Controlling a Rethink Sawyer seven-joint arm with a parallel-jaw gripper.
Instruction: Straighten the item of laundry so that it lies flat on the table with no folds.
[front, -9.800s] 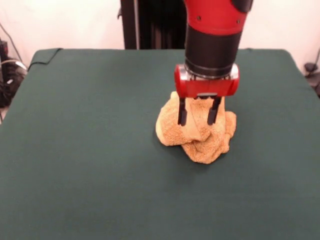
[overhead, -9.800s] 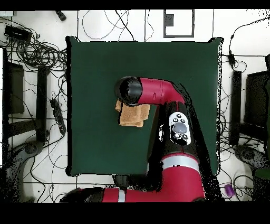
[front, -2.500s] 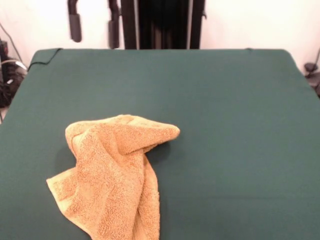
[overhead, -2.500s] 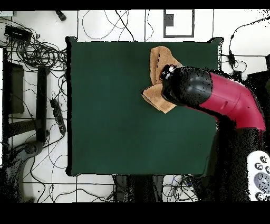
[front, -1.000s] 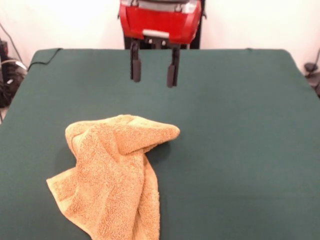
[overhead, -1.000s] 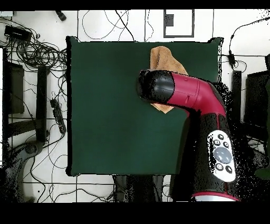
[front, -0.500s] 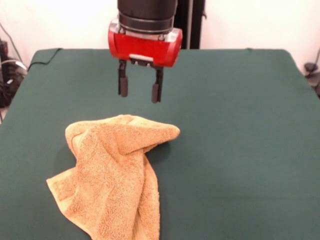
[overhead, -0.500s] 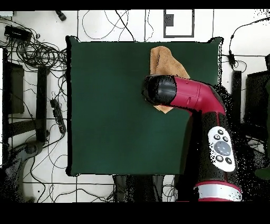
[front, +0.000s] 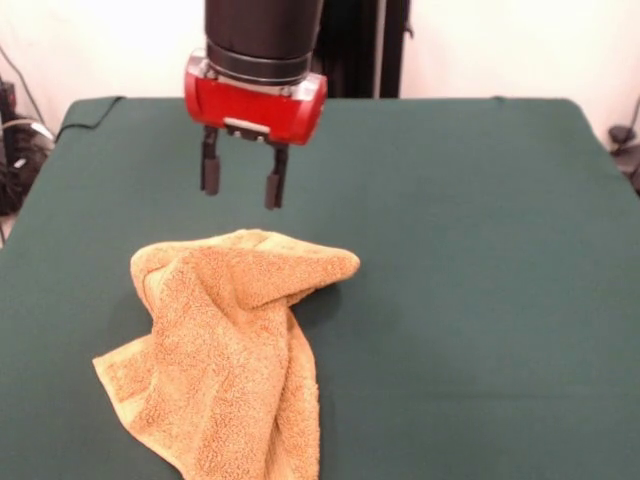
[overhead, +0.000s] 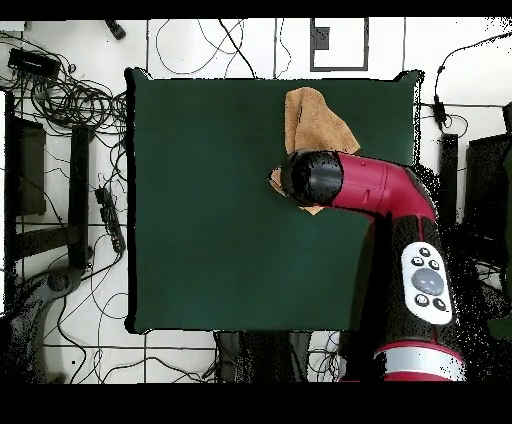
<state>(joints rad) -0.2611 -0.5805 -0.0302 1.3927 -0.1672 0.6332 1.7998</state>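
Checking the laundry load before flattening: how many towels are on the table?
1. A single crumpled towel lies on the table, near its front-left edge in the front view, below the open hand. Nothing else shows; its folds could hide little.

From above, my red and black arm (overhead: 375, 190) is reaching in over the green desk (overhead: 200, 200) from its right edge, and my black wrist end is covering the lower corner of the orange-tan towel (overhead: 312, 120). The towel is lying bunched near the desk's top edge, toward its top right corner. Tangled cables (overhead: 70, 95) are lying on the floor beyond the desk's left edge.
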